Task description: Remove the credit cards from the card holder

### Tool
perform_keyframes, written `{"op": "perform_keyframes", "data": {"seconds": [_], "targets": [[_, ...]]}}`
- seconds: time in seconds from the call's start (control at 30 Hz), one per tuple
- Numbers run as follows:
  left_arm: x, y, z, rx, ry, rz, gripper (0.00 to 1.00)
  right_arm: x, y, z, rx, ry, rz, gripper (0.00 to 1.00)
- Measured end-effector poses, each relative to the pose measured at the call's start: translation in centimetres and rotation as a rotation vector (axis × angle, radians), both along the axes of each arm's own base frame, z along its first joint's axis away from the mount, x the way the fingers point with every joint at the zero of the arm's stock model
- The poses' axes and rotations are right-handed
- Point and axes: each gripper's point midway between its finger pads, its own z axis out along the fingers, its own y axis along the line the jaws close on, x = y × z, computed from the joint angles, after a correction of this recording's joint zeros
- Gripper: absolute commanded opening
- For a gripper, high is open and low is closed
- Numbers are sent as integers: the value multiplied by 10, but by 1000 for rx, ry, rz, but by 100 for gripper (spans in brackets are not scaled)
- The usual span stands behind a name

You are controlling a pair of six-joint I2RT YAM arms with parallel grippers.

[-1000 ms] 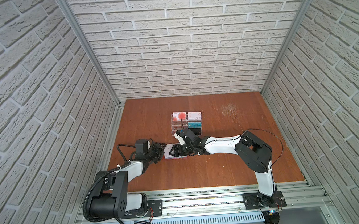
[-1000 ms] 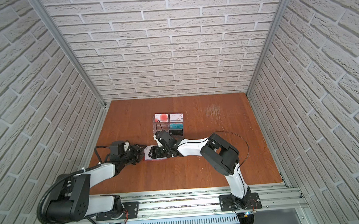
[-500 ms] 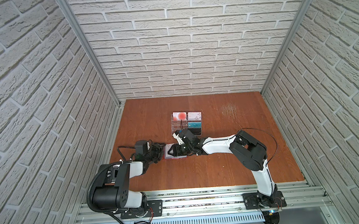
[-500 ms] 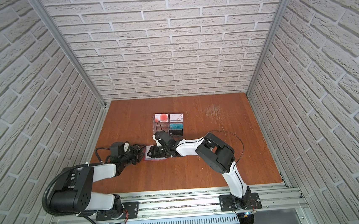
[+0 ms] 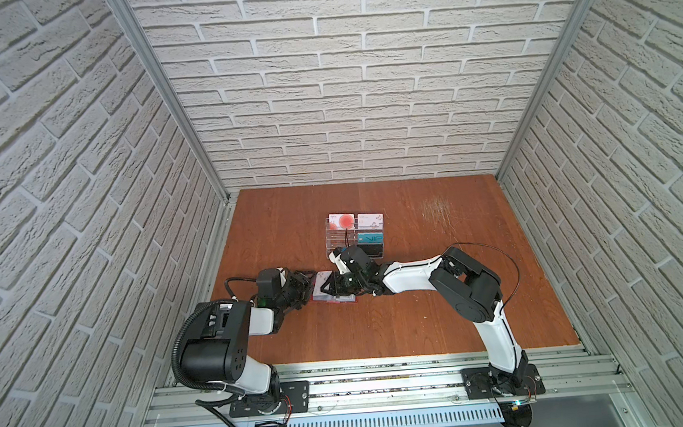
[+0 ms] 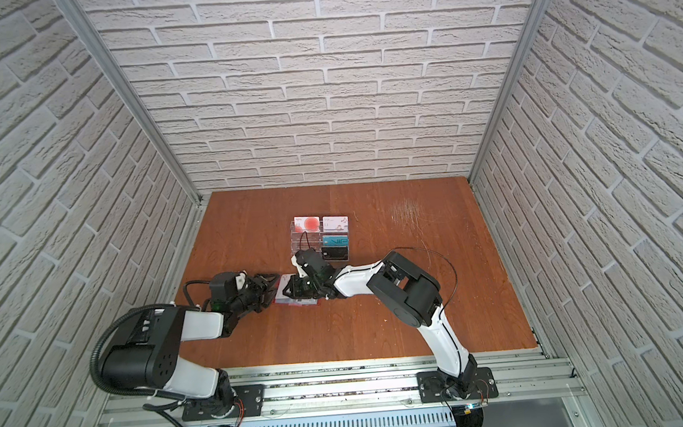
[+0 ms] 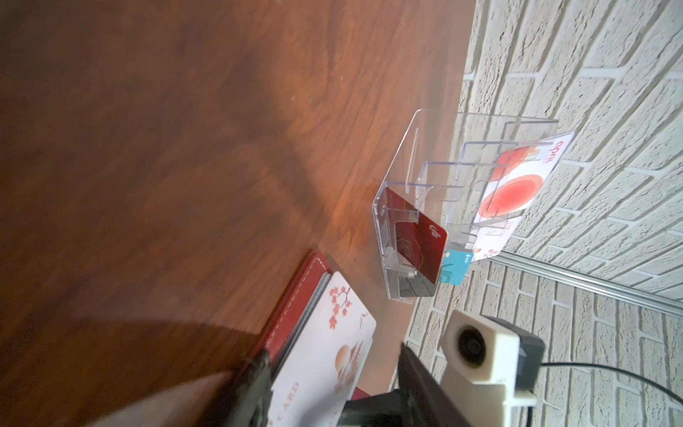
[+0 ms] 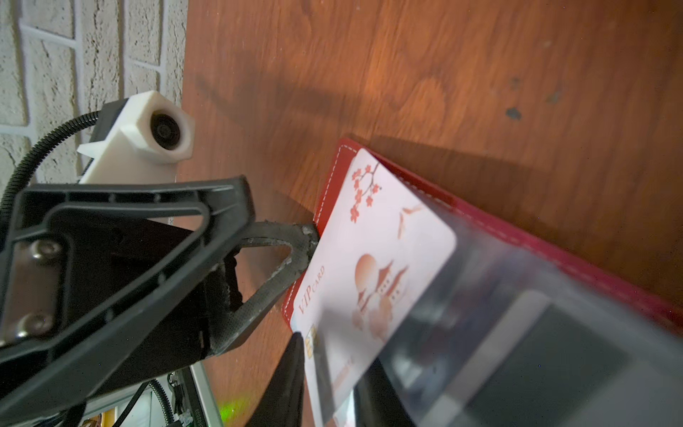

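Note:
The red card holder (image 5: 322,296) (image 6: 286,300) lies open on the table, left of centre. A white credit card (image 7: 332,332) (image 8: 377,236) with pink blossoms and "VIP CARD" sticks out of its clear sleeve. My right gripper (image 5: 330,285) (image 8: 332,358) reaches in from the right, its jaws closing on that card's near end. My left gripper (image 5: 309,286) (image 7: 332,366) is open at the holder's left edge. One of its fingertips (image 8: 308,236) presses against the red cover (image 8: 329,185) (image 7: 295,295). The holder's far half is hidden under the right gripper in both top views.
A clear acrylic rack (image 5: 336,244) (image 6: 301,247) (image 7: 425,173) stands just behind the grippers. It holds a teal VIP card (image 5: 370,237), a white card with red circles (image 5: 342,221), a white card with small marks (image 5: 369,220) and a red card (image 7: 417,244).
My right gripper's jaws have narrowed onto the white card, and that arm has drawn slightly left. The left gripper has stayed at the holder's edge.

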Motion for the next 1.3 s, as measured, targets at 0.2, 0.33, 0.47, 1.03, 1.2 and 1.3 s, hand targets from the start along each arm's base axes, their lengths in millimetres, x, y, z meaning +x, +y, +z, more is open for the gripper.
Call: {"op": "perform_keyframes", "data": {"seconds": [0.2,0.33,0.47,1.03,1.2,1.3], "targets": [[-2,-5,9,-40,-3,-19,80,-4,-13,7,46,-27,-4,6],[-7,-8,26,-40,2,-31,98,-7,-24,25,71,-71,-12,6],[-1,-11,56,-45,-44,-40,98,-6,-34,39,111,-113,-26,6],[23,-49,80,-115,-56,-127,90,1,-37,71,205,-209,-24,6],[28,-53,74,-142,-54,-147,80,4,-38,75,229,-216,-25,6],[32,-56,76,-159,-81,-159,75,5,-39,77,245,-211,-25,6]]}}
